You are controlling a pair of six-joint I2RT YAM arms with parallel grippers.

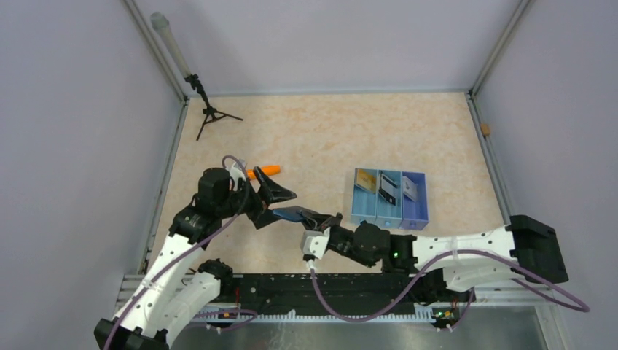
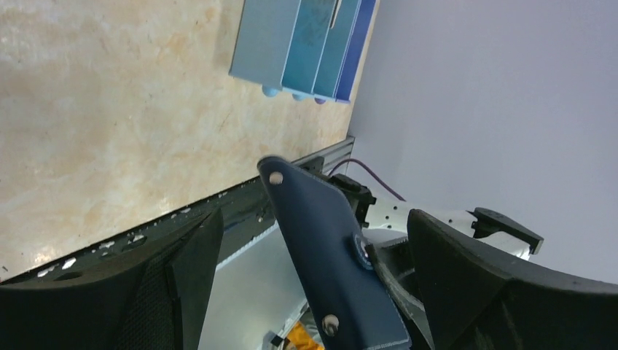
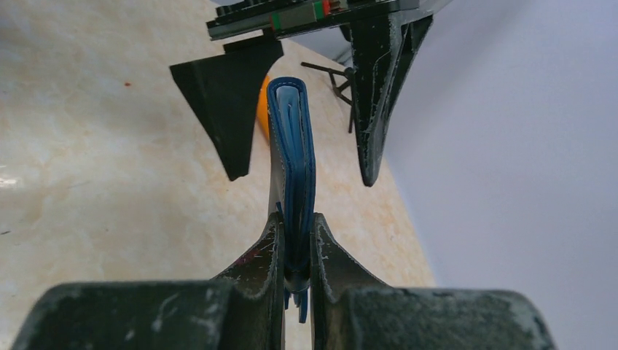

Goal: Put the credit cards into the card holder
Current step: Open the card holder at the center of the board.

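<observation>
The navy-blue card holder (image 1: 290, 214) is folded shut and held off the table, edge-up, by my right gripper (image 1: 318, 219), which is shut on its near end (image 3: 291, 153). My right gripper (image 3: 295, 222) pinches it between both fingers. My left gripper (image 1: 275, 194) is open and straddles the holder's far end, with a gap on each side. In the left wrist view the holder (image 2: 331, 255) and its snap studs sit between my left gripper's (image 2: 315, 219) spread fingers. The credit cards lie in a blue tray: gold (image 1: 366, 180), black (image 1: 388, 192), white (image 1: 410, 189).
The blue three-compartment tray (image 1: 414, 216) sits right of centre and also shows in the left wrist view (image 2: 262, 44). An orange object (image 1: 264, 171) lies behind my left gripper. A small black tripod (image 1: 210, 113) stands at the back left. Metal rails edge the table.
</observation>
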